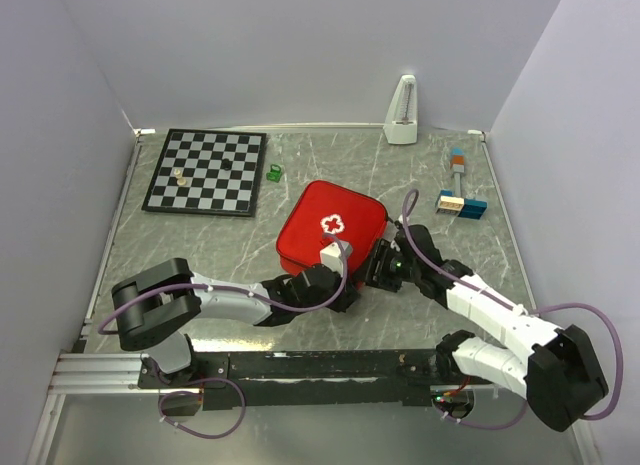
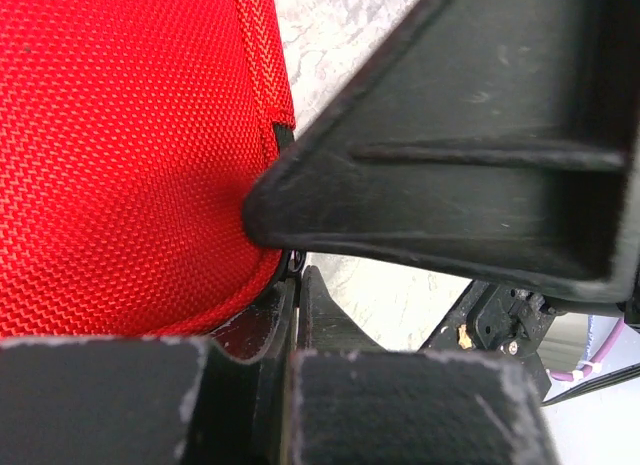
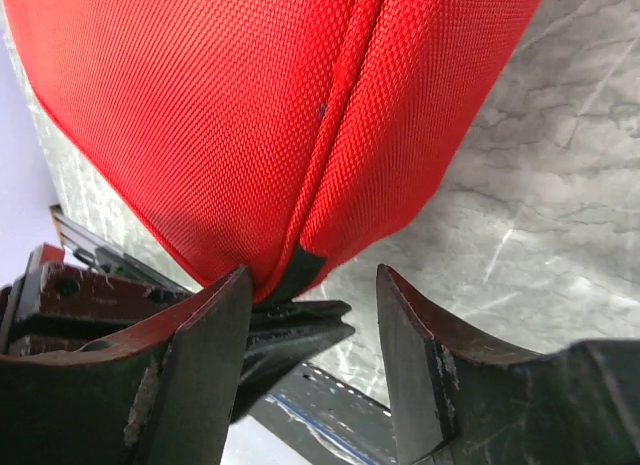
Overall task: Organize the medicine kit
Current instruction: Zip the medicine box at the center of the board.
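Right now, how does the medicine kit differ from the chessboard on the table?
The medicine kit is red with a white cross; the chessboard is black-and-white checkered. The kit is thick, mid-table; the chessboard is flat, at the far left. Both rest on the table, roughly rectangular.

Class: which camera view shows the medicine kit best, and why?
Top external: almost the whole closed medicine kit shows, white cross on its lid. The left wrist view gives only red fabric at one corner; the right wrist view, a corner with its zip seam.
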You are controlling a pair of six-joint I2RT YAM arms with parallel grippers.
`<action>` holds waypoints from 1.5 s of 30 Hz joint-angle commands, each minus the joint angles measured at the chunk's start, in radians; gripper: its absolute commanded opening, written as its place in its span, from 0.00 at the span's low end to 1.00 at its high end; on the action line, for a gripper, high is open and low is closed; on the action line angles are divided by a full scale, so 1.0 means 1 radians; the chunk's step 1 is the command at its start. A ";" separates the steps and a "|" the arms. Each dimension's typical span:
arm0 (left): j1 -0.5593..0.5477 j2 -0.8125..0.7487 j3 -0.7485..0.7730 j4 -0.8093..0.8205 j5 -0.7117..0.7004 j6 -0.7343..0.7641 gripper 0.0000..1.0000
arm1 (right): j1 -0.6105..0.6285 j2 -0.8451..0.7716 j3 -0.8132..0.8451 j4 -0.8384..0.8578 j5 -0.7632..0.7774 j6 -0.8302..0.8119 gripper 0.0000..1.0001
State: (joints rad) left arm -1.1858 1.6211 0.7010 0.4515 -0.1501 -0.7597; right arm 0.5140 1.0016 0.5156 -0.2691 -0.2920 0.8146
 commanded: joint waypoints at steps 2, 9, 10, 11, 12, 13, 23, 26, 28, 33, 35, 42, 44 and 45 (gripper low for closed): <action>-0.009 0.028 0.009 -0.010 0.075 0.016 0.01 | 0.014 0.029 -0.018 0.106 0.070 0.093 0.58; -0.017 0.026 -0.006 0.004 0.084 0.019 0.01 | 0.021 0.126 -0.035 0.180 0.059 0.149 0.31; -0.017 0.026 -0.006 0.007 0.089 0.020 0.01 | 0.023 0.141 -0.035 0.185 0.057 0.153 0.24; -0.020 0.026 -0.008 0.010 0.090 0.023 0.01 | 0.024 0.150 -0.035 0.188 0.054 0.158 0.18; -0.020 0.026 -0.008 0.012 0.089 0.026 0.01 | 0.026 0.161 -0.034 0.192 0.054 0.158 0.10; -0.021 0.028 -0.008 0.013 0.090 0.026 0.01 | 0.027 0.167 -0.037 0.197 0.057 0.161 0.04; -0.021 0.020 -0.009 -0.065 0.135 0.056 0.01 | 0.029 0.166 -0.031 0.185 0.090 0.176 0.00; -0.021 -0.013 -0.055 -0.099 0.136 0.039 0.01 | 0.029 0.166 -0.016 0.176 0.097 0.175 0.00; -0.021 -0.041 -0.092 -0.140 0.116 0.004 0.01 | 0.029 0.166 -0.008 0.174 0.100 0.173 0.00; -0.021 -0.145 -0.219 -0.198 0.037 -0.119 0.01 | 0.029 0.184 0.006 0.177 0.102 0.173 0.00; -0.021 -0.200 -0.256 -0.230 -0.023 -0.170 0.01 | 0.029 0.190 0.009 0.182 0.103 0.172 0.00; -0.021 -0.319 -0.313 -0.335 -0.179 -0.291 0.01 | 0.031 0.219 0.024 0.192 0.097 0.163 0.00; -0.020 -0.331 -0.322 -0.367 -0.215 -0.337 0.01 | 0.032 0.219 0.026 0.192 0.100 0.161 0.00; -0.020 -0.337 -0.327 -0.385 -0.233 -0.358 0.01 | 0.032 0.221 0.027 0.192 0.099 0.159 0.00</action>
State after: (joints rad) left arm -1.1904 1.3106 0.4454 0.3737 -0.2989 -1.0069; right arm 0.5747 1.2026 0.5297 -0.0490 -0.3702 1.0428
